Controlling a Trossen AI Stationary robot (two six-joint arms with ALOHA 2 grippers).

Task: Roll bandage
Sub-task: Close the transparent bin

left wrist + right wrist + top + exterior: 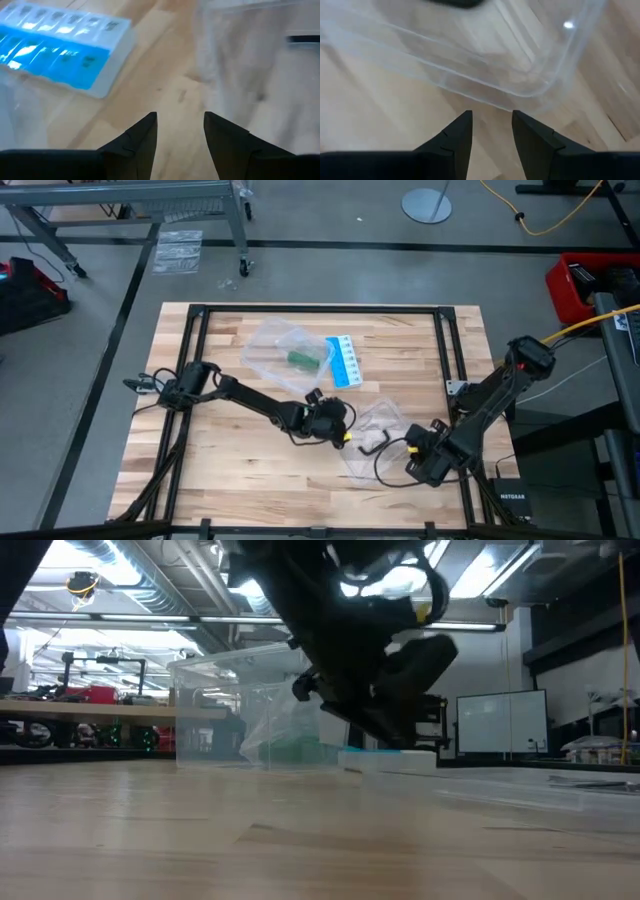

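Note:
The dark green bandage (298, 358) lies as a small roll inside a clear plastic box at the table's far middle; the low view shows the bandage (300, 751) behind the plastic. My left gripper (340, 423) hovers open near the table's middle, nearer than the bandage, with bare wood between its fingers (180, 120). My right gripper (415, 455) points down at the near right, open (491, 117), just beside the rim of a clear plastic tray (520, 90). Neither gripper touches anything.
A blue-and-white pill organizer lies right of the box and also shows in the left wrist view (60, 45). A clear tray (378, 423) sits between the two grippers. A black frame (445, 350) runs around the table's edges.

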